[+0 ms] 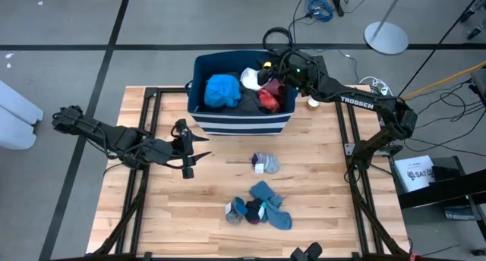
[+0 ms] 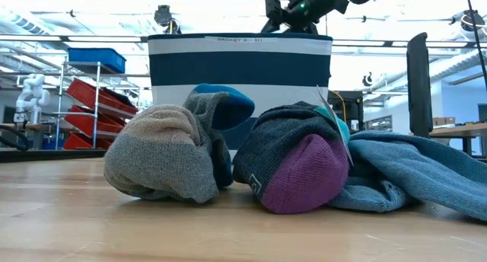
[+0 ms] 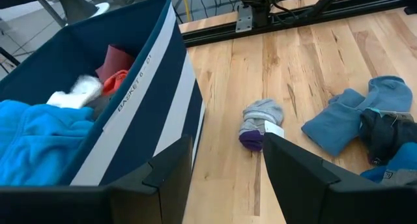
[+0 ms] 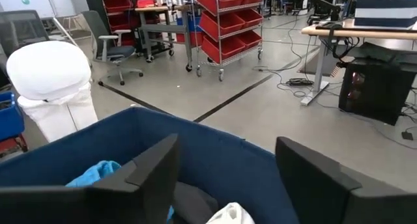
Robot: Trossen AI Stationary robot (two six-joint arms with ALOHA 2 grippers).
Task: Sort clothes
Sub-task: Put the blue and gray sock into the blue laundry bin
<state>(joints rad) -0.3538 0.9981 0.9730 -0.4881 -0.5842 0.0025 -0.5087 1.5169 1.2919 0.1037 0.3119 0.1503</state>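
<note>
Blue-striped fabric bin holds the big garments; the socks lie loose on the wood, nearer the left arm.

Largest first: the bin (image 1: 241, 103) sits at the table's far edge with the bright blue top (image 1: 222, 90), a white piece (image 1: 251, 78) and a red top (image 1: 268, 100) inside it. The right gripper (image 1: 282, 73) hangs over the bin's right end, jaws spread and empty. The left gripper (image 1: 199, 153) waits high over the table, jaws wide and empty, aimed across the wood at the grey-and-purple sock (image 1: 266, 163), which lies straight ahead of it. The sock pile (image 1: 260, 206) lies nearer the table's front edge. Dark garments deep in the bin are hard to separate, and the low view hides everything inside it.
</note>
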